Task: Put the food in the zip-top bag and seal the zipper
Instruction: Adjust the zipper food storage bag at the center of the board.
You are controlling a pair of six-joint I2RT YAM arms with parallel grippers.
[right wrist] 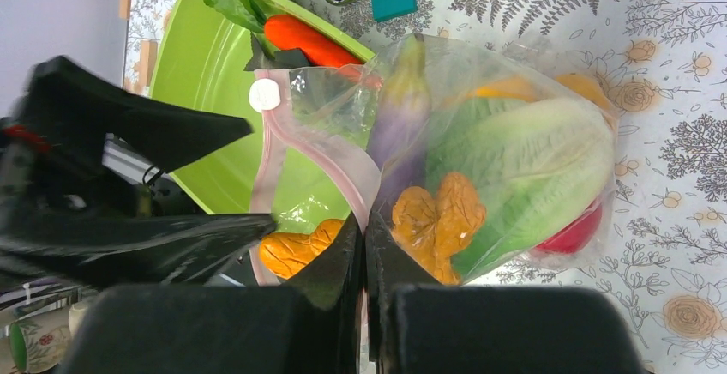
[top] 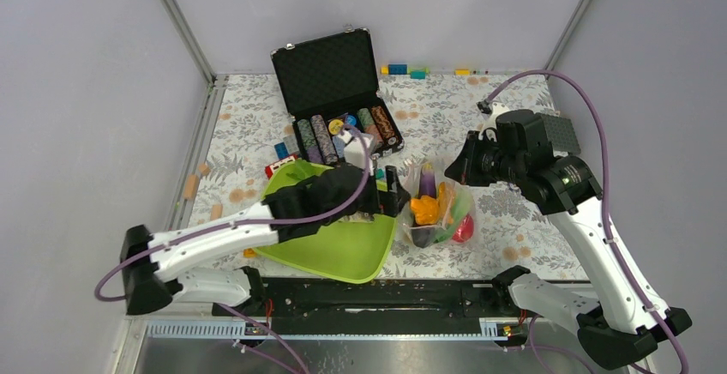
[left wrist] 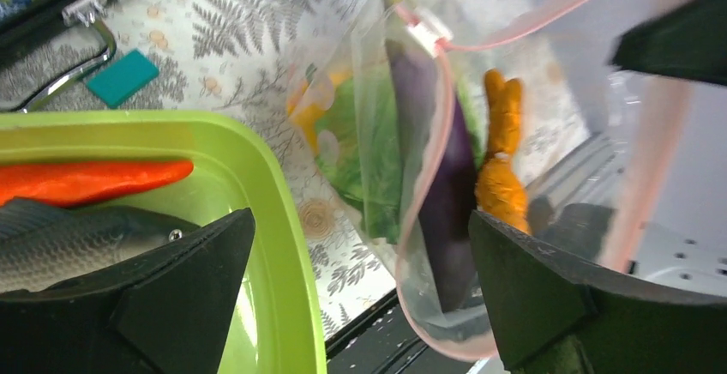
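**Stn status**

1. L arm: left gripper jaws at full spread, nothing held. 1 finger is over the lime-green tray, the other on the bag side, w/ the tray rim in the gap between them.
2. R arm: right gripper jaws fully closed, pinching the mouth edge of the zip-top bag at the zipper. The pink strip runs down into the closed fingertips.
3. Bag posn: on the floral table, just beside the tray's R edge and between the 2 grippers. Mouth faces the tray and gapes open; the zipper is not pressed shut along the visible length.
4. Bag contents, seen thru the clear film:
   - purple eggplant, standing nr the mouth
   - green lettuce, filling the mid section
   - yellow pepper, behind the lettuce
   - red apple, at the closed end
   - orange fruit, nxt to the R fingertips
5. Food outside the bag: 2 pcs lie in the tray, orange carrot and grey fish, side by side, the fish partly under the L finger.
6. Background: open black case w/ rows of poker chips stands behind the tray.
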